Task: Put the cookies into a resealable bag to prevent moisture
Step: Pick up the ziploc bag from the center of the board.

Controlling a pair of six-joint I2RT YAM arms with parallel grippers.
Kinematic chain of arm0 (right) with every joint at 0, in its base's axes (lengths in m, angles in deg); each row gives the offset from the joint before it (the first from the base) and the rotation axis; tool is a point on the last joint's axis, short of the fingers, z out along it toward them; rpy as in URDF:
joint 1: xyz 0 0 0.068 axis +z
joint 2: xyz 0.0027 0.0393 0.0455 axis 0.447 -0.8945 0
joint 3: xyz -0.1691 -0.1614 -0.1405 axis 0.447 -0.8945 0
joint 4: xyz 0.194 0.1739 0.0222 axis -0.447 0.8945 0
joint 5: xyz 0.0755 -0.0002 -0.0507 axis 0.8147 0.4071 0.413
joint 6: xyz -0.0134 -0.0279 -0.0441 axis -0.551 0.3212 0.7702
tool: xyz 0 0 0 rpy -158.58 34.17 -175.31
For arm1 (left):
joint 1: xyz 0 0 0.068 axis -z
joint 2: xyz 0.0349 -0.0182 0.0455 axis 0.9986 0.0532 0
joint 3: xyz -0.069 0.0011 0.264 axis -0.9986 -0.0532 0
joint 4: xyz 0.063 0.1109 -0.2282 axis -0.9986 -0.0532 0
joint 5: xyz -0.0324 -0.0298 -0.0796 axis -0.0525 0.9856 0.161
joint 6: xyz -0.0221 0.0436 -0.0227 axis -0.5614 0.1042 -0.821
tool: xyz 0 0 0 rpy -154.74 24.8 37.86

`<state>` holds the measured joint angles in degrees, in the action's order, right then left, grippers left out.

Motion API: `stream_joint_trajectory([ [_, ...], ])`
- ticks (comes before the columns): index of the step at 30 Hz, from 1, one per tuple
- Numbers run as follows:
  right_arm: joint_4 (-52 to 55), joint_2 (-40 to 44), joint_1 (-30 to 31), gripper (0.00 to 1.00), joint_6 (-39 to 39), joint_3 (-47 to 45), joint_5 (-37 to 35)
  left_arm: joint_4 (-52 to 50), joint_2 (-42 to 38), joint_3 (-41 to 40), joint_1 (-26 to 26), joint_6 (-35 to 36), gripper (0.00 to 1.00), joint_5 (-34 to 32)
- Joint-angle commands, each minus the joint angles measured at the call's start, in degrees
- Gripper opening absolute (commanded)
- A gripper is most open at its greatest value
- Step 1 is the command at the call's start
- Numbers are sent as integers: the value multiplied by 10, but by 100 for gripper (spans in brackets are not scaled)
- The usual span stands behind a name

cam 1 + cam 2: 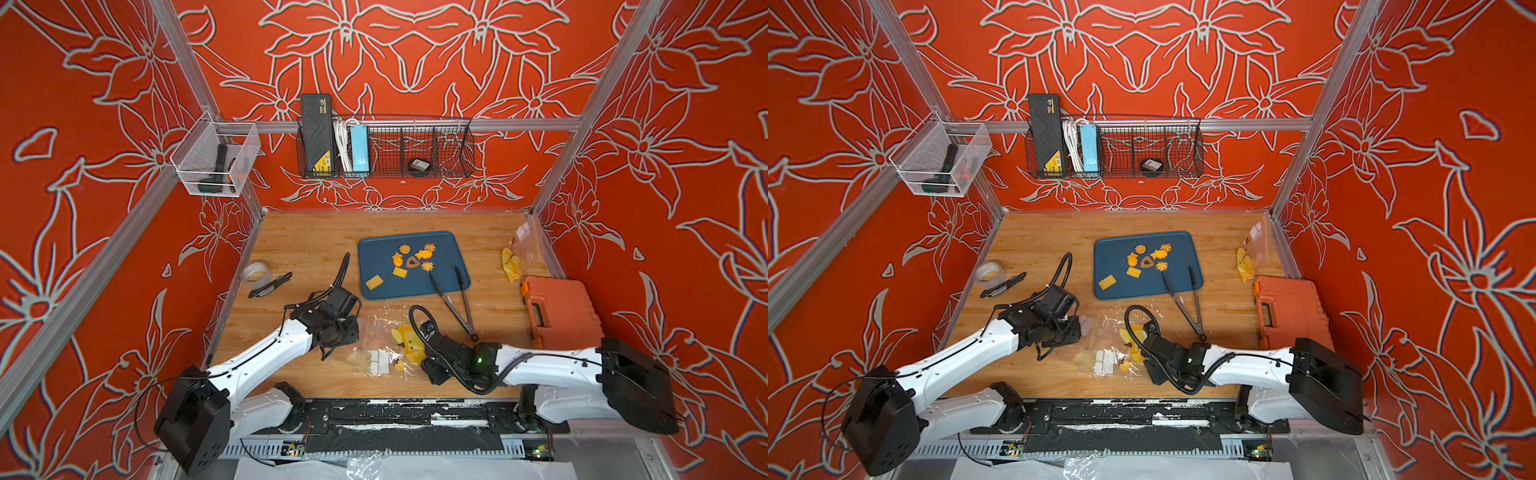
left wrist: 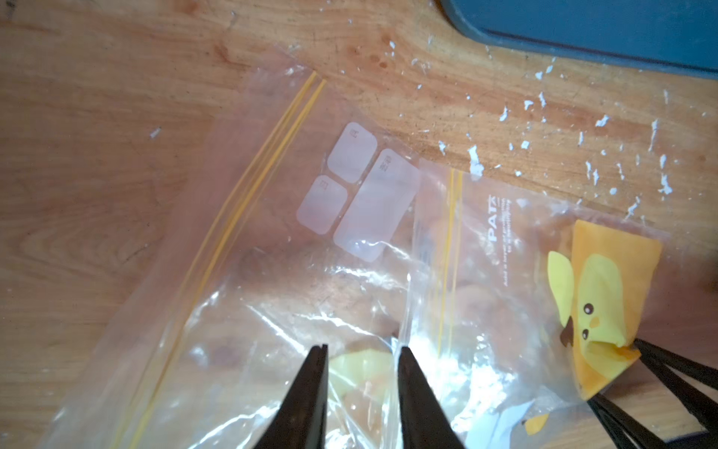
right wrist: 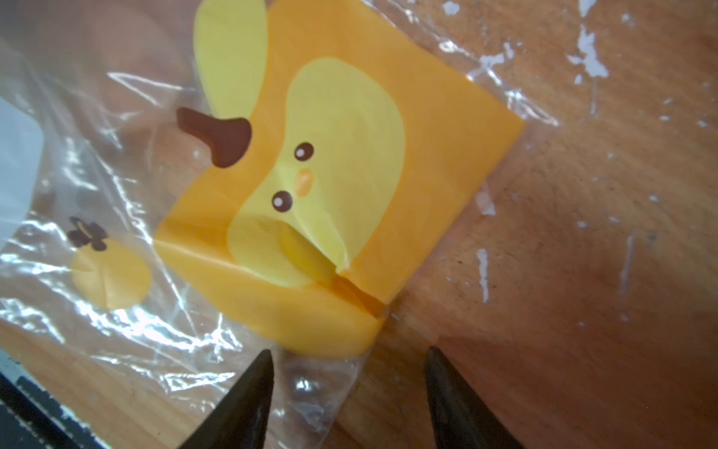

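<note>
You find the cookies [image 1: 412, 259] clustered on the blue tray [image 1: 376, 253] mid-counter [image 1: 299, 245]. One square pc sits apart, near the tray corner closest to the L arm. Nearer the arms, two clear zip bags overlap: a labelled bag [image 2: 233, 241] and a cartoon-print bag [image 3: 349, 155]. L pincer [image 2: 361, 350]: tips a narrow gap apart above the overlap. R pincer [image 3: 349, 352]: spread wide, straddling the cartoon-print bag's edge.

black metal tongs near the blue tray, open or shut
Open: the black metal tongs lie flat with their two arms spread apart, tips on the blue tray, joined end on the wooden table.
</note>
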<state>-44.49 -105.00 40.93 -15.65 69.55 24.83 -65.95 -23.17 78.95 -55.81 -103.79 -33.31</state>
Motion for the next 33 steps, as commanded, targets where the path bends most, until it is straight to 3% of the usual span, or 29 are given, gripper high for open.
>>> stream_joint_trajectory([
  [1,-16,4,-3,60,-25,-12,-8,11,12,-7,2,3,23,10],
  [9,-17,5,-3,58,-30,-13,-6,19,35,-19,2,1,12,6],
  [14,-19,6,-3,58,-37,-15,-6,43,48,-31,2,5,10,30],
  [22,-26,3,-4,57,-48,-23,-9,93,45,-50,3,13,11,90],
  [33,-28,-13,-5,55,-73,-26,-14,122,-3,-68,2,-11,22,129],
])
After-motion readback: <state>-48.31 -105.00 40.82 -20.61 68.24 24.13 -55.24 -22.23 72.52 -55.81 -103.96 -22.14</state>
